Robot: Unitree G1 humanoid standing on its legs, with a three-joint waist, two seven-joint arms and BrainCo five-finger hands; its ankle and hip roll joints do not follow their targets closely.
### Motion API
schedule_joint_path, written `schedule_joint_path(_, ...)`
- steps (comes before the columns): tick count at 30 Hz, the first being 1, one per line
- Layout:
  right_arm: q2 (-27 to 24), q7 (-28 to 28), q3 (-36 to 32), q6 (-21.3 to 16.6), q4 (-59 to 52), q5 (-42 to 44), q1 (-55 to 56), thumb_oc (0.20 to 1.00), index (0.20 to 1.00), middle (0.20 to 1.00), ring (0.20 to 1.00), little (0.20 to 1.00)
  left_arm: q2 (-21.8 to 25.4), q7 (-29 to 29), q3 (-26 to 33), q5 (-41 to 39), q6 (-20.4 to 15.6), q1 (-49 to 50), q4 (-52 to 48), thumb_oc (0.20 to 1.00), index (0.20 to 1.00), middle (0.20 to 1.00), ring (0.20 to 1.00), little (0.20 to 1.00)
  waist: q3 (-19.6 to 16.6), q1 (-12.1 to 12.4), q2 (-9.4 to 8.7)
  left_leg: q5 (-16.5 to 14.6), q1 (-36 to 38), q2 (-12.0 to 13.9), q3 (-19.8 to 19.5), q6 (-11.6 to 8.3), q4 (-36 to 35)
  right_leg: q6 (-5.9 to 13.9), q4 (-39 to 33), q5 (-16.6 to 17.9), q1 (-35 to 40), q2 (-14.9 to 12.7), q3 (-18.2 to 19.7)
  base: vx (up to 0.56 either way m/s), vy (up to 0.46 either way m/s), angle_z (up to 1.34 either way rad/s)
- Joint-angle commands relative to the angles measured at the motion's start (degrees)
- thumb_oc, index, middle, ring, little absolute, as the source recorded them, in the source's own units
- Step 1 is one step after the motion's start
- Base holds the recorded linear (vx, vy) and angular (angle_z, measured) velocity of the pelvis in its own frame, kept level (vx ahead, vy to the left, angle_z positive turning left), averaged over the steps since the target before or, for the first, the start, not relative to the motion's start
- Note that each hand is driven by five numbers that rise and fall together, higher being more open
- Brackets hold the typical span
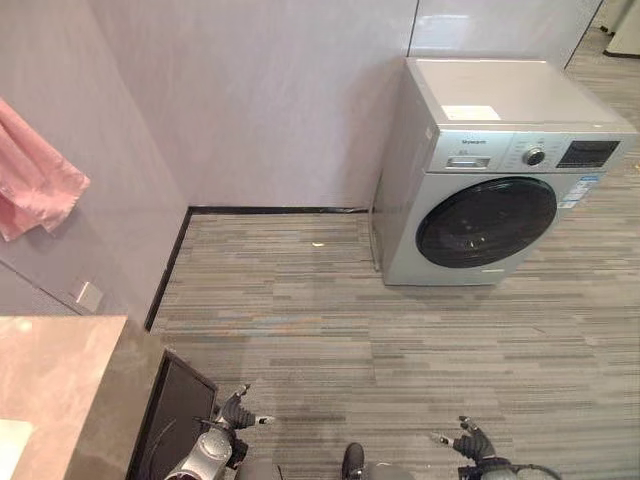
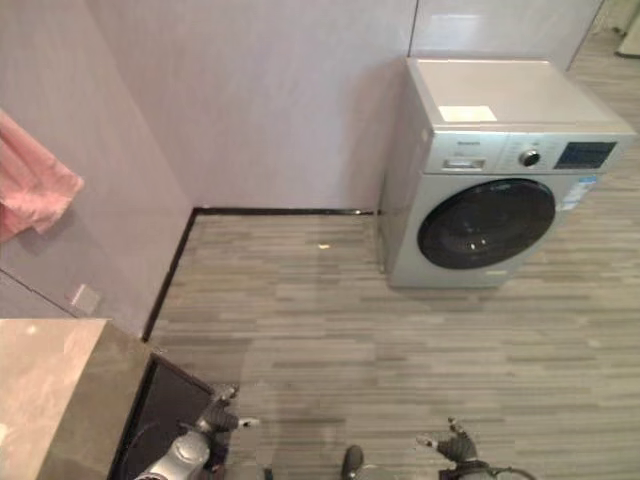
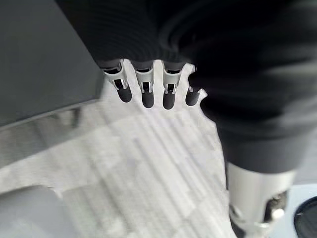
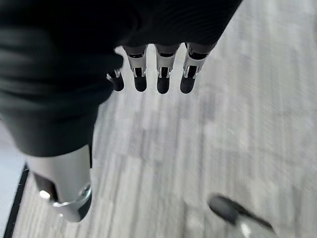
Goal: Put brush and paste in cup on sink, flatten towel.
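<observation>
Both the left hand [image 1: 232, 415] and right hand [image 1: 468, 440] hang spread and empty low beside the sink counter [image 1: 55, 375], probably because the pink towel [image 1: 35, 180] on the wall above it awaits flattening.

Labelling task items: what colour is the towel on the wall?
Pink; the towel shows best in the left eye view.

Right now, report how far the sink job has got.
Nothing looks done. Both hands hang empty over the floor, left hand and right hand with fingers relaxed. The pink towel hangs bunched on the wall; the counter is at the left. Everything remains.
</observation>
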Motion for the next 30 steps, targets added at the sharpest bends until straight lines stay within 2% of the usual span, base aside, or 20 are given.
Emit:
schedule_joint_path(1,-2.66,-1.71,-1.97,-0.84,-0.77,-0.94,0.2,1.0,1.0,1.0,1.0,1.0,0.74,2.23,0.82,-1.56,-1.68,-3.02,-1.56,1.0,1.0,1.0,1.0,1.0,3.11,-0.03,0.76,4.98,2.69,-2.08,5.01,2.51,-19.7,7.12,1.0,1.95,0.55,-2.11,2.97,0.33,0.033,0.59)
schedule_joint_path(2,-2.79,-1.73,-1.85,-0.73,-0.68,-1.48,0.34,1.0,1.0,1.0,1.0,1.0,0.71,2.15,0.94,-1.56,-1.7,-2.8,-1.37,1.0,1.0,1.0,1.0,1.0,2.97,0.06,1.11,4.96,1.74,-1.87,5.45,1.73,-23.15,7.59,0.7,1.01,1.37,-1.79,3.26,0.32,0.063,0.29)
schedule_joint_path(3,-2.97,-1.74,-1.64,-0.8,-0.91,-2.42,0.75,1.0,1.0,1.0,1.0,1.0,0.76,2.33,1.44,-1.43,-1.75,-2.53,-1.22,1.0,1.0,1.0,1.0,1.0,3.05,0.49,1.68,10.2,0.98,-1.88,6.98,1.36,-30.29,7.54,0.49,0.92,1.85,-1.4,2.99,0.38,0.057,0.01)
schedule_joint_path(6,-3.3,-1.4,-0.68,-0.68,-1.5,-3.92,0.8,1.0,1.0,1.0,1.0,1.0,0.87,2.49,2.26,-1.68,-1.71,-2.59,-0.21,1.0,1.0,1.0,1.0,1.0,3.29,0.93,1.89,14.01,0.25,0.0,7.65,-0.11,-39.06,8.3,0.25,-0.73,4.11,-1.01,3.72,0.32,0.053,-0.17)
schedule_joint_path(8,-3.32,-1.24,-0.23,-0.45,-2.1,-4.71,0.96,1.0,1.0,1.0,1.0,1.0,1.13,2.44,3.32,-2.33,-1.47,-1.88,-0.3,1.0,1.0,1.0,1.0,1.0,3.13,1.42,2.21,16.13,0.15,1.43,10.25,0.18,-40.71,8.51,0.33,-1.46,5.75,-0.79,3.87,0.43,0.086,-0.19)
schedule_joint_path(10,-2.32,-0.72,0.38,-0.26,-0.87,-5.01,0.66,1.0,1.0,1.0,1.0,1.0,1.18,1.96,4.61,-3.87,-1.66,-0.34,0.5,1.0,1.0,1.0,1.0,1.0,1.91,2.3,2.17,15.96,1.06,1.04,7.8,0.93,-39.43,8.78,1.54,-3.52,7.92,-0.68,5.53,0.44,0.095,-0.2)
schedule_joint_path(13,-1.13,-0.05,0.58,-0.13,0.54,-4.92,0.13,1.0,1.0,1.0,1.0,1.0,1.38,1.43,5.78,-6.88,-2.23,0.28,1.1,1.0,1.0,1.0,1.0,1.0,1.46,3.01,1.35,14.39,0.59,-0.03,7.12,1.89,-36.58,9.14,3.21,-4.37,9.17,-1.94,7.1,0.35,0.128,-0.64)
schedule_joint_path(14,-0.16,0.38,0.31,0.12,0.99,-5.22,0.6,1.0,1.0,1.0,1.0,1.0,1.56,0.9,5.89,-7.25,-2.45,0.73,1.6,1.0,1.0,1.0,1.0,1.0,0.57,3.0,0.0,12.05,0.41,-1.99,8.32,3.31,-33.7,10.69,5.11,-0.77,9.8,-4.52,7.87,0.43,0.206,-0.46)
schedule_joint_path(15,-0.14,0.38,0.31,0.13,0.98,-5.22,0.61,1.0,1.0,1.0,1.0,1.0,1.58,0.9,5.88,-7.26,-2.45,0.74,1.59,1.0,1.0,1.0,1.0,1.0,0.55,3.03,-0.04,11.97,0.39,-2.01,8.37,3.34,-33.63,10.72,5.12,-0.78,9.79,-4.57,7.91,0.65,0.394,-0.26)
schedule_joint_path(16,0.7,1.08,-0.16,0.17,1.64,-5.29,1.26,1.0,1.0,1.0,1.0,1.0,1.85,0.4,6.22,-8.92,-2.71,1.55,0.97,1.0,1.0,1.0,1.0,1.0,-0.46,3.23,-1.05,8.7,1.65,-5.47,8.86,6.02,-32.24,12.61,11.22,7.42,7.93,-7.69,9.97,0.36,0.241,-0.12)
schedule_joint_path(17,0.71,1.08,-0.16,0.17,1.64,-5.29,1.27,1.0,1.0,1.0,1.0,1.0,1.87,0.4,6.22,-8.92,-2.71,1.56,0.96,1.0,1.0,1.0,1.0,1.0,-0.51,3.28,-1.09,8.67,1.62,-5.49,8.93,6.04,-32.24,12.65,11.28,7.4,7.84,-7.74,10.05,0.54,0.432,0.03)
schedule_joint_path(18,1.09,1.49,-0.16,0.26,1.68,-5.52,1.54,1.0,1.0,1.0,1.0,1.0,2.16,-0.31,5.69,-8.85,-2.69,2.01,-0.81,1.0,1.0,1.0,1.0,1.0,-0.34,3.23,-1.01,6.58,3.81,-7.85,8.67,8.09,-33.06,13.63,18.68,13.85,5.24,-9.3,11.04,0.28,0.322,0.17)
schedule_joint_path(20,1.32,1.03,-0.14,0.39,1.09,-5.65,1.05,1.0,1.0,1.0,1.0,1.0,3.04,-0.19,5.62,-9.01,-2.4,1.98,-2.25,1.0,1.0,1.0,1.0,1.0,0.87,2.93,-0.19,5.55,7.15,-9.25,8.52,9.85,-35.36,13.99,26.62,18.87,1.34,-11.13,10.76,0.34,0.397,0.32)
schedule_joint_path(22,1.48,0.99,-0.32,0.34,-0.08,-5.05,1.04,1.0,1.0,1.0,1.0,1.0,3.38,-0.11,5.68,-8.76,-2.17,2.04,-2.6,1.0,1.0,1.0,1.0,1.0,2.12,1.74,1.03,4.85,10.21,-9.43,7.96,10.51,-37.23,13.99,31.46,18.21,-3.0,-10.12,11.86,0.26,0.208,0.25)
schedule_joint_path(23,1.43,1.22,-0.19,0.09,-1.06,-4.69,1.15,1.0,1.0,1.0,1.0,1.0,3.41,-0.04,5.63,-8.76,-2.18,1.73,-2.27,1.0,1.0,1.0,1.0,1.0,2.77,0.73,1.66,4.98,11.66,-9.28,6.77,10.42,-38.02,12.89,32.11,14.36,-6.5,-7.52,13.19,0.24,0.076,0.27)
schedule_joint_path(24,1.77,1.29,-0.19,0.05,-1.35,-4.71,1.53,1.0,1.0,1.0,1.0,1.0,3.58,0.06,5.94,-8.68,-2.26,1.66,-1.68,1.0,1.0,1.0,1.0,1.0,3.27,0.55,1.78,4.68,13.4,-9.61,6.68,10.33,-38.93,12.45,29.77,12.44,-8.14,-8.61,11.1,0.48,0.061,0.49)
schedule_joint_path(25,1.95,0.24,-0.44,0.16,-0.73,-5.68,1.71,1.0,1.0,1.0,1.0,1.0,3.51,0.06,5.8,-8.36,-2.34,1.21,-0.8,1.0,1.0,1.0,1.0,1.0,2.7,0.4,1.81,3.34,14.96,-9.98,6.17,9.26,-39.84,13.31,23.68,10.67,-8.06,-11.79,9.21,0.31,0.014,0.48)
schedule_joint_path(26,1.98,0.18,-0.44,0.14,-0.74,-5.74,1.67,1.0,1.0,1.0,1.0,1.0,3.5,0.08,5.81,-8.38,-2.39,1.15,-0.75,1.0,1.0,1.0,1.0,1.0,2.87,0.2,2.1,4.03,14.49,-9.46,6.44,9.46,-39.56,12.51,22.87,11.51,-7.81,-11.5,8.21,0.43,-0.114,0.52)
schedule_joint_path(29,2.5,-0.44,-1.68,0.07,-0.8,-4.19,2.11,1.0,1.0,1.0,1.0,1.0,2.82,0.48,5.5,-8.7,-3.02,-0.26,0.44,1.0,1.0,1.0,1.0,1.0,2.33,-2.28,1.7,1.31,16.54,-9.99,2.41,7.72,-37.78,13.88,6.64,14.41,-10.61,-11.09,18.58,0.36,-0.158,0.58)
schedule_joint_path(30,2.49,-0.44,-1.68,0.07,-0.81,-4.19,2.14,1.0,1.0,1.0,1.0,1.0,2.8,0.48,5.48,-8.7,-3.04,-0.25,0.46,1.0,1.0,1.0,1.0,1.0,2.47,-2.34,1.79,1.16,16.72,-9.92,2.32,7.71,-37.7,13.92,6.38,14.46,-10.23,-11.05,18.44,0.43,-0.194,1.01)
